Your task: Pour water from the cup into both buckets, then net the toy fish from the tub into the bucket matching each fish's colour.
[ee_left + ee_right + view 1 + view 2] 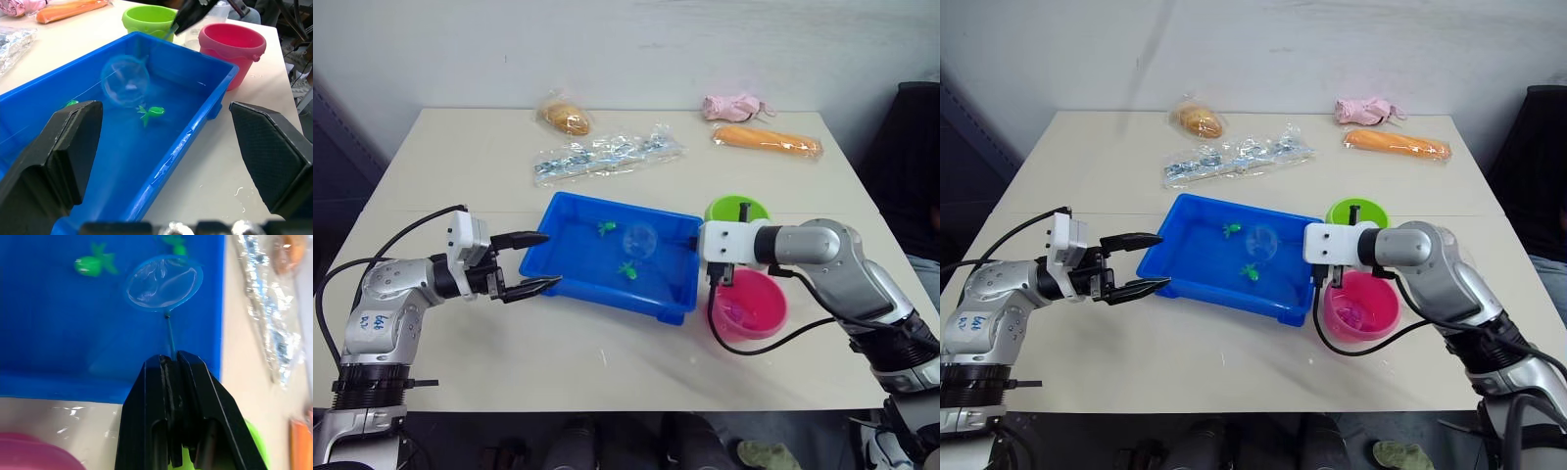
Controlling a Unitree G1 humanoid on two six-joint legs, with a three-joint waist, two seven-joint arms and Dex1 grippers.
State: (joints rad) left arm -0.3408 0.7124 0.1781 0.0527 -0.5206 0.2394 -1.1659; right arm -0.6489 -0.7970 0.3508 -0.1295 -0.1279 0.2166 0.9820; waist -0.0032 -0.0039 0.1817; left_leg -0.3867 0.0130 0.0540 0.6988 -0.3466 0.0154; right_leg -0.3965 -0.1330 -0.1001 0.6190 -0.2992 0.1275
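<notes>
The blue tub [570, 264] sits mid-table with two green toy fish [606, 227] [627, 269] in its water. My right gripper [171, 360] is shut on the thin handle of the net [164, 282]. The net's round hoop hangs over the tub between the two fish, with nothing in its mesh. The green bucket [736, 210] and the pink bucket [749, 304] stand side by side at the tub's right end, and my right wrist is above the gap between them. My left gripper [533, 262] is open at the tub's left wall, touching nothing. The cup is by the buckets.
Along the table's far side lie a bagged bread roll [566, 116], a long clear plastic packet [605, 155], a pink bundle [732, 106] and an orange packet [767, 140]. A dark chair [911, 147] stands off the right edge. Bare tabletop runs along the near edge.
</notes>
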